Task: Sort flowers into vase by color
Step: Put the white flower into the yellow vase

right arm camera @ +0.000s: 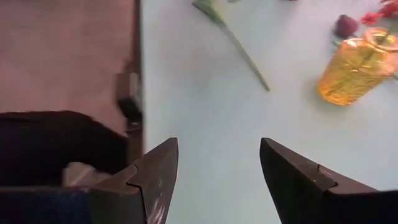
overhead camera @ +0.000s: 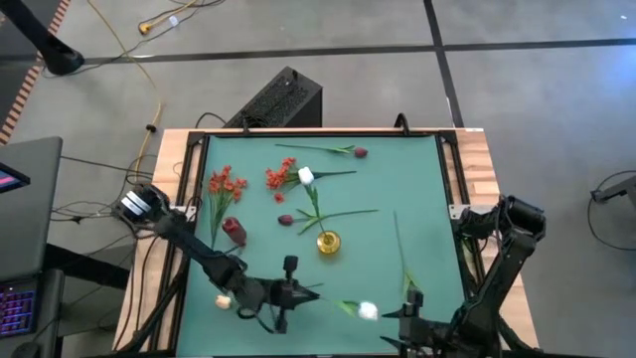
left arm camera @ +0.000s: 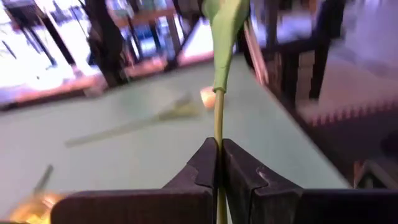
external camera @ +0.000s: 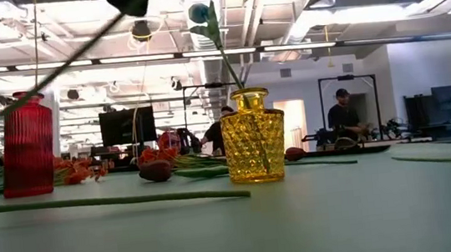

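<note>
My left gripper hovers near the table's near edge, shut on a green stem whose white tulip head lies to its right. My right gripper stands open at the near right, with nothing between its fingers. A yellow vase holds one white tulip. A red vase stands to its left. Red-orange blossoms, maroon buds and a long-stemmed flower lie on the mat. My left gripper pinches the bare green stem between its two fingers, below the leaf. The fingers reach in roughly level from the table's left. The stem sticks out beyond the fingertips, and the flower head is outside the wrist view.
A cream tulip head shows beside my left arm, and a long stem lies across the near mat. The green mat is framed by wooden edges. People stand in the room beyond the table.
</note>
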`<state>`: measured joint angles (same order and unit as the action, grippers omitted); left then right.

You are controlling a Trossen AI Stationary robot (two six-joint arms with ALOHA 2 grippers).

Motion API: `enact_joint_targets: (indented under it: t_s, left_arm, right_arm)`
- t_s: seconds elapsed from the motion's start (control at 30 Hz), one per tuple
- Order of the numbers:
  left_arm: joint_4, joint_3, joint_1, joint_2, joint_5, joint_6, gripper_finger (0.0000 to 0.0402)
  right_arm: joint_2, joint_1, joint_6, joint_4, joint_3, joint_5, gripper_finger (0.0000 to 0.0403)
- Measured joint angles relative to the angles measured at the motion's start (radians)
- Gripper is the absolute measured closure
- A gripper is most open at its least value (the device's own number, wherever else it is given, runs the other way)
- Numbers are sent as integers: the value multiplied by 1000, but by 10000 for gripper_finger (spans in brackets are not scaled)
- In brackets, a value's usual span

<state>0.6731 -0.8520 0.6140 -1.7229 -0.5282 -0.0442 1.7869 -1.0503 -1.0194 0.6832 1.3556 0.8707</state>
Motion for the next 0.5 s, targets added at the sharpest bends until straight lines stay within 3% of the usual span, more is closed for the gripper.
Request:
enact_joint_targets:
  t_s: [0.13,0.3,0.4,0.5]
  left_arm:
    - [252,115,-1,51,29,-31,401]
    - [610,223,-1,65,184,-81,401]
    - [744,250,-6,64,213,-112,401]
    - [792,254,-15,65,208,-121,401]
  right_arm:
    - [0,54,6,-10,-29,42,149]
    - [0,147,93,-82,-70,52,149]
    - [0,232,249,-179,-72,-58,149]
    - [0,339,454,-321,-72,-263,149]
